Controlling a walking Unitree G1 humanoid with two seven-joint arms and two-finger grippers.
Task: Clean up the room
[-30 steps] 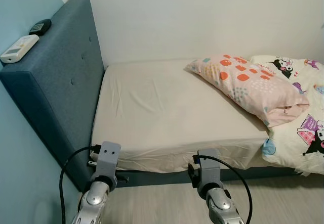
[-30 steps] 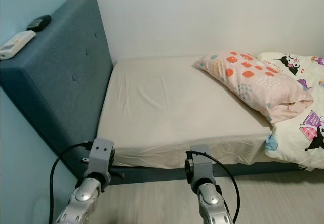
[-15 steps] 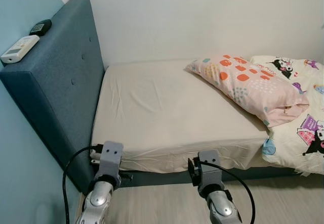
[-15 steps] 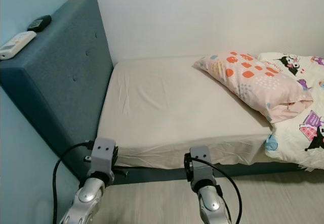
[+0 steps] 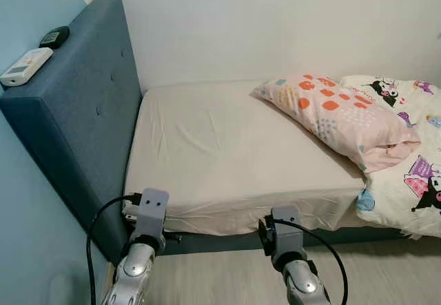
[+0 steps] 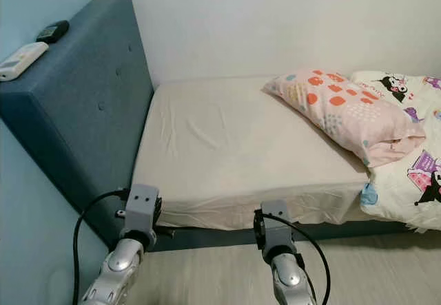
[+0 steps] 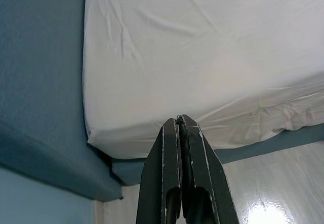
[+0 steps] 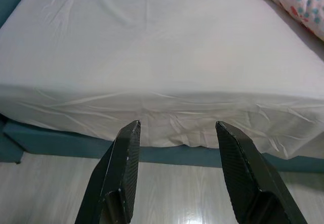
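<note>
Two grippers wait at the bed's (image 5: pixel 227 160) near edge: our left (image 7: pixel 178 125) pinched empty, right (image 8: pixel 177 133) wide; the pillow (image 5: pixel 337 116) lies far-right, nearer the right, slanting near-right.

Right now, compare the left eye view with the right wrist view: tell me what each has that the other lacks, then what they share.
Left eye view: the blue headboard with a white remote and a dark device on top, the cartoon-print blanket, and both arms low before the bed.

Right wrist view: the right gripper, fingers apart, nothing between them.

Shared: the white sheet, the pink pillow, the bed's blue base and the pale floor.
</note>
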